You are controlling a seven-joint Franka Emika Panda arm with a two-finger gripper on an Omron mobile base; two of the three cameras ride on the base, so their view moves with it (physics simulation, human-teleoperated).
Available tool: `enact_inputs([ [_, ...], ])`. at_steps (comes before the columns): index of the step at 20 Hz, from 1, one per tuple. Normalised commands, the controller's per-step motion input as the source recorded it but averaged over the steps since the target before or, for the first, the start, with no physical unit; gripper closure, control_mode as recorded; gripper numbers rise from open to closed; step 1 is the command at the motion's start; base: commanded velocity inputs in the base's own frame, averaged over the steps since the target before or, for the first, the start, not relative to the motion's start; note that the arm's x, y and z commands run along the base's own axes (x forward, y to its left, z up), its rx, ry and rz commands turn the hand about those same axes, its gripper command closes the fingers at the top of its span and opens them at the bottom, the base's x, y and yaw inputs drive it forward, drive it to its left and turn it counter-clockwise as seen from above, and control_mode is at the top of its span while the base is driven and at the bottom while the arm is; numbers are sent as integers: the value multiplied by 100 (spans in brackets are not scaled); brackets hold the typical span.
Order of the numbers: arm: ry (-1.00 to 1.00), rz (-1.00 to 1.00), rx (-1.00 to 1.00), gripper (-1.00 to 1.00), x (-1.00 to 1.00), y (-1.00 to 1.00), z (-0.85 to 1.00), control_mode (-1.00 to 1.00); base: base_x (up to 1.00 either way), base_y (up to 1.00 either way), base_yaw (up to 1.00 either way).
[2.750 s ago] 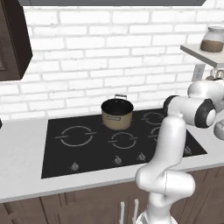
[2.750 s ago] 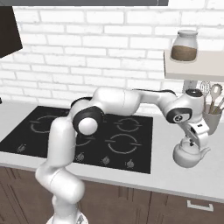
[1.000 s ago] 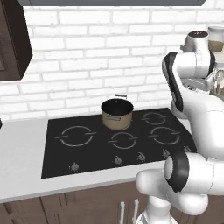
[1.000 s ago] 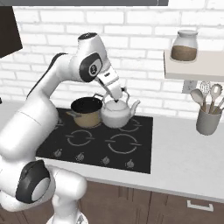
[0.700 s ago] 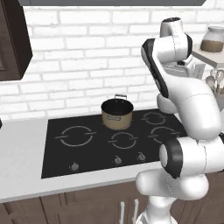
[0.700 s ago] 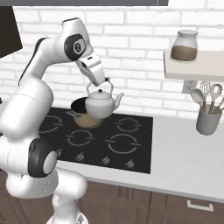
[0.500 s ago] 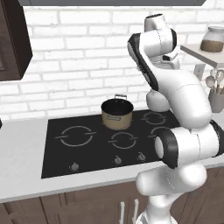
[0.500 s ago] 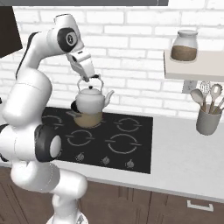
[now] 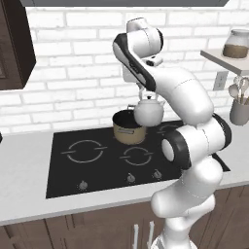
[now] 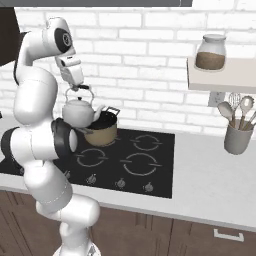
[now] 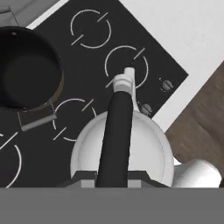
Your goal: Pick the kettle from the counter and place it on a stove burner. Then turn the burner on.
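A silvery-white kettle with a black handle is hanging over a black cooktop showing thin grey rings; the tan pot is showing black inside.

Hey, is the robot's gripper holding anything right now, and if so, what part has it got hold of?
Yes. The gripper holds the kettle by the top of its thin arched handle, hanging in the air above the cooktop.

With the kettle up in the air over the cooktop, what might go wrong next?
The kettle hangs by its thin handle from the gripper, so it may swing or slip. It hangs close beside the pot, so lowering here risks a knock. The large burner lies farther left, so it could land on a wrong ring.
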Motion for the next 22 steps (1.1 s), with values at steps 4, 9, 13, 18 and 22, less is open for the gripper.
enact_inputs([
  [4,3,0,6,100,27,100,-55,-100,0,0,0],
  [9,0,0,4,100,38,100,-66,-100,0,0,0],
  [13,0,0,1,100,33,100,-48,-100,0,0,0],
  [18,-20,-6,-3,100,34,100,-40,-100,0,0,0],
  [22,-27,-21,-15,100,53,97,-21,-100,0,0,0],
])
